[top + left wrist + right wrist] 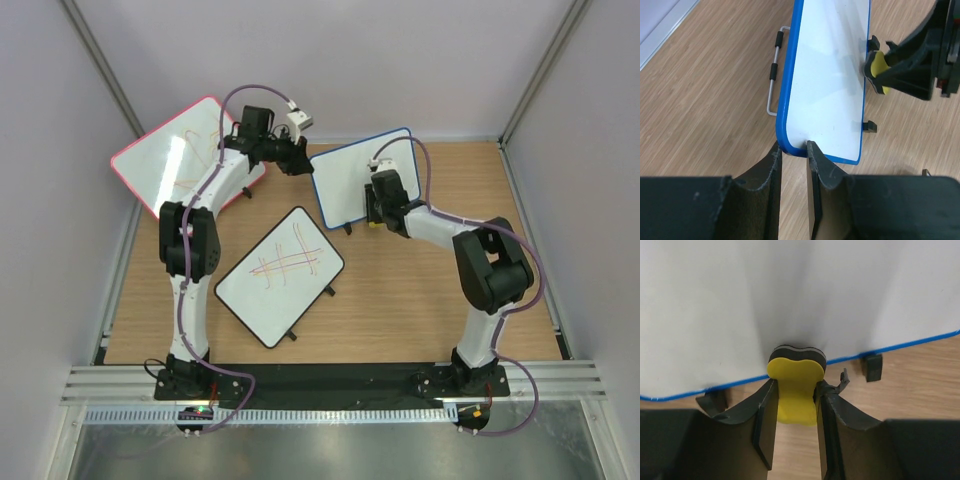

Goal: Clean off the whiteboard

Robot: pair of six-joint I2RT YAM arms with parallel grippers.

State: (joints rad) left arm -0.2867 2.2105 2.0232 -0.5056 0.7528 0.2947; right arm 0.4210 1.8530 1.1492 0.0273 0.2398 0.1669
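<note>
Right gripper (795, 384): jaws clamped on yellow eraser (795, 369), set against whiteboard (790, 300). Left gripper (793, 146): jaws closed on whiteboard's blue frame edge.

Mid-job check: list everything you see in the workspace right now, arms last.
blue-framed whiteboard: one, white face with no marks showing, far centre-right of the table
pink-framed whiteboard: one, faint orange marks, far left, its right edge under the left arm
black-framed whiteboard: one, crossed orange and purple lines, centre
eraser: one, yellow with a dark felt layer, against the blue-framed whiteboard's face near its edge
table: one, light wood
left gripper: one, black, shut on a rounded corner of the blue-framed whiteboard's edge
right gripper: one, black, shut on the eraser
</note>
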